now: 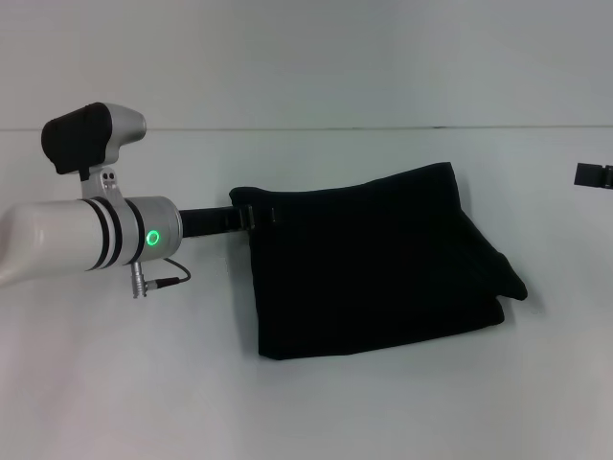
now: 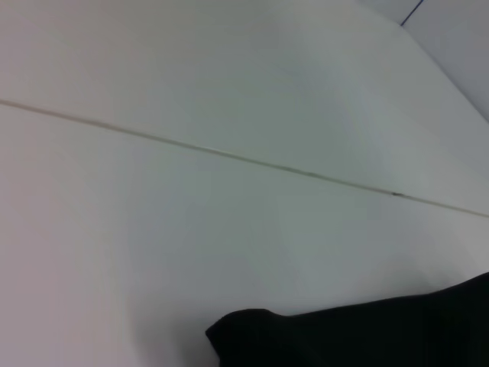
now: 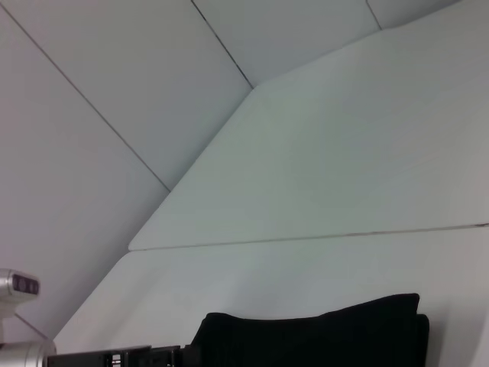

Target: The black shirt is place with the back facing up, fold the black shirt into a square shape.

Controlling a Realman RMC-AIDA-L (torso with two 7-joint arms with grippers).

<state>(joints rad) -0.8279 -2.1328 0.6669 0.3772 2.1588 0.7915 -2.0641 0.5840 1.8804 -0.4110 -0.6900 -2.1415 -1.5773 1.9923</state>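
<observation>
The black shirt (image 1: 374, 264) lies folded into a rough rectangle on the white table, right of centre in the head view, with a loose flap bulging at its right side. My left gripper (image 1: 255, 216) reaches in from the left and sits at the shirt's far left corner, dark against the dark cloth. The right wrist view shows that gripper (image 3: 164, 356) at the same corner of the shirt (image 3: 313, 340). A corner of the shirt (image 2: 367, 336) also fills the lower part of the left wrist view. My right gripper (image 1: 594, 175) stays at the far right edge, away from the shirt.
The white table (image 1: 306, 412) runs all around the shirt, with a seam line (image 1: 287, 128) across its far side. My left forearm (image 1: 86, 235), with a green light and a cable, lies over the table's left part.
</observation>
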